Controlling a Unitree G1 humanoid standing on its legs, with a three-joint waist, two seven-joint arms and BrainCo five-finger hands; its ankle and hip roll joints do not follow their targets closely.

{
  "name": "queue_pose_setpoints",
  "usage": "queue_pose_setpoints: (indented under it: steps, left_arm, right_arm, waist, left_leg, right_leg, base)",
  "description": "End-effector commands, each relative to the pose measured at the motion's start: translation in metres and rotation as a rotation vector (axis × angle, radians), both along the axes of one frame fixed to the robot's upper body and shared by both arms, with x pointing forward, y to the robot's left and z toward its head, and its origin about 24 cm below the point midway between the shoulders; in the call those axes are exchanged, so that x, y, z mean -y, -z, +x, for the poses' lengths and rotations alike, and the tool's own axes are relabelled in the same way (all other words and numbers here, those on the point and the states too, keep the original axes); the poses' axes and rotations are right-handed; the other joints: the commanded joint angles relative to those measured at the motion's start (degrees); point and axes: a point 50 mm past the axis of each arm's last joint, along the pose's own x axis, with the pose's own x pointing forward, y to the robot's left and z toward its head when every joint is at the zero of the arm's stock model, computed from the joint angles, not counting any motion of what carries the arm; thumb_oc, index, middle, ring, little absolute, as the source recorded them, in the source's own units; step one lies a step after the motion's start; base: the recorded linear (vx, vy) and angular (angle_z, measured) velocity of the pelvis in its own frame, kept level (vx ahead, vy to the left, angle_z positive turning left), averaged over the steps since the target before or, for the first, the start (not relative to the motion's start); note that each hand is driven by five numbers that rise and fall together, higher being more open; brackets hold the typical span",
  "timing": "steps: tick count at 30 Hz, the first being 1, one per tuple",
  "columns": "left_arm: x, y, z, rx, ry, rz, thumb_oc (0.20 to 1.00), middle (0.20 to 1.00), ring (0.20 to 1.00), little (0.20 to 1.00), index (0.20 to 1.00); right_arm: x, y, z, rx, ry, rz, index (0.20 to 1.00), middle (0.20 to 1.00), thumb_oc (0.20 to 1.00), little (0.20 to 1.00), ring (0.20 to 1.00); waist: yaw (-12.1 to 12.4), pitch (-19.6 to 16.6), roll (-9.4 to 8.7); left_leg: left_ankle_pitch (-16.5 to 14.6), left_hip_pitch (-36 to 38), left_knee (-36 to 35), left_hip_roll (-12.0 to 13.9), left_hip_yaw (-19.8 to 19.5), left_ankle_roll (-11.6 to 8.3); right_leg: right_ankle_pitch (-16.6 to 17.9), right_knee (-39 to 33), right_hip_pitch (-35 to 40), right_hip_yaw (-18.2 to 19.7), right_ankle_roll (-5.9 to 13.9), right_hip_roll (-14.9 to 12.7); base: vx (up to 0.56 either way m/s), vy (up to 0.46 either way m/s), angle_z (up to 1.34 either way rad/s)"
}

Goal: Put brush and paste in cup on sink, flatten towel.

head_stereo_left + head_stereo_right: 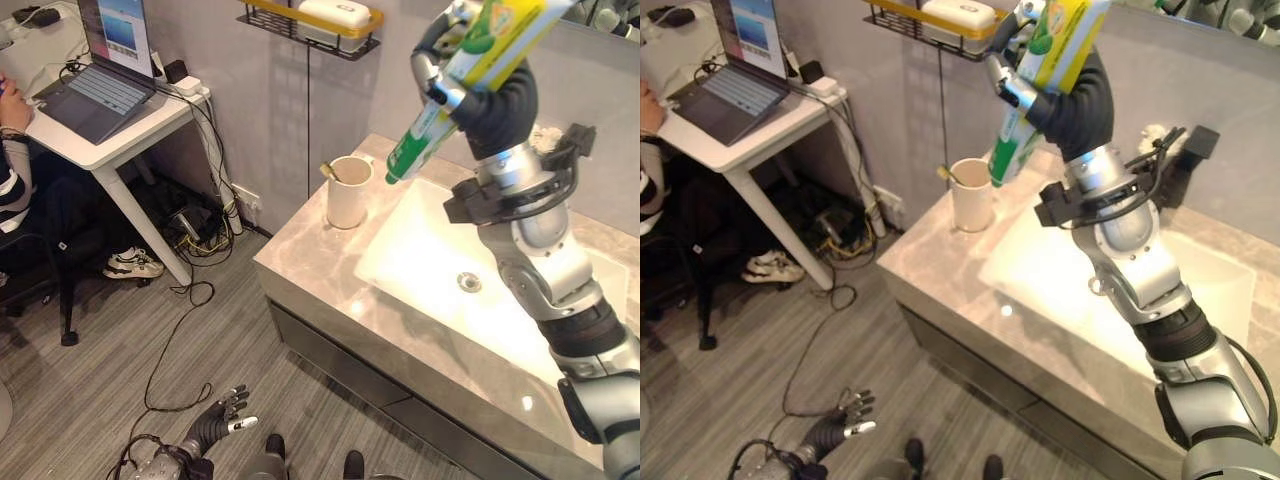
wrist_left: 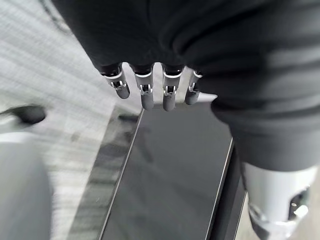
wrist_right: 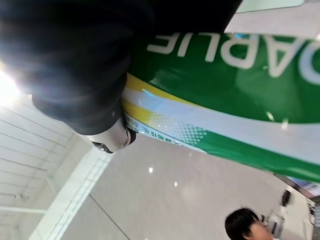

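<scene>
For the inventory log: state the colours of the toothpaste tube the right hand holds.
Green, yellow and white toothpaste tube in the right hand; clearest in the left eye view.

Overall: bright, even indoor light.
Glare: sink basin point(image 1: 440, 250) washed out white — small highlights on the countertop point(image 1: 320, 262).
Right wrist view: lamp flare at one edge.
Blur: left wrist view — floor point(image 2: 45, 75) streaked, soft.

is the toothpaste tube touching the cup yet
Apart. In the left eye view the toothpaste tube, gripped in the right hand, hangs with beige countertop showing between it and the cup.
</scene>
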Motion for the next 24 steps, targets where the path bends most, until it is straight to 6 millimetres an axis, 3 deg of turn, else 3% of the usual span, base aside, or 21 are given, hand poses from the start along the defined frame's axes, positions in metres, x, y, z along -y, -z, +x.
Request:
queue_pose_setpoints:
  steps: [1,4,12,24]
  left_arm:
    - [-0.01,-0.007,-0.003,0.025,0.051,0.046,1.0,1.0,1.0,1.0,1.0]
    - [-0.013,-0.007,-0.008,0.013,0.025,0.044,1.0,1.0,1.0,1.0,1.0]
    - [-0.018,-0.01,-0.007,0.026,0.007,0.05,1.0,1.0,1.0,1.0,1.0]
    - [-0.016,-0.011,0.007,0.05,0.06,0.088,1.0,1.0,1.0,1.0,1.0]
  right_arm:
    - [0.003,-0.03,-0.004,0.112,0.01,0.038,0.2,0.2,0.2,0.2,0.2]
    - [-0.004,-0.036,0.002,0.111,0.02,0.033,0.2,0.2,0.2,0.2,0.2]
    - [-0.006,-0.051,0.004,0.148,0.063,0.022,0.2,0.2,0.2,0.2,0.2]
    - [-0.019,-0.07,0.004,0.211,0.084,0.036,0.2,0.2,0.2,0.2,0.2]
  waist:
    - [2.53,-2.24,-0.98]
    - [3.49,-2.44,-0.71]
    - [4.17,-2.13,-1.22]
    - [4.06,-1.49,-0.52]
  left_leg:
    - [-1.59,-2.99,4.04,-1.34,0.07,0.16]
    - [-0.86,-1.52,0.29,-1.63,2.19,0.55]
    - [-0.95,-3.23,-0.37,-1.91,3.1,0.68]
    - [0.81,-8.45,-0.37,-1.98,2.19,-0.33]
  right_leg:
    - [2.39,0.42,-3.78,0.48,4.24,-1.94]
    - [3.63,0.01,-4.97,1.51,5.26,-3.11]
    - [5.31,-0.08,-7.74,2.04,6.57,-4.33]
    - [6.58,-0.08,-11.83,0.34,7.21,-5.78]
  base:
    - [0.04,0.214,0.09]
    - [0.02,0.136,-0.18]
    - [0.02,0.065,-0.12]
    - [0.01,0.012,-0.02]
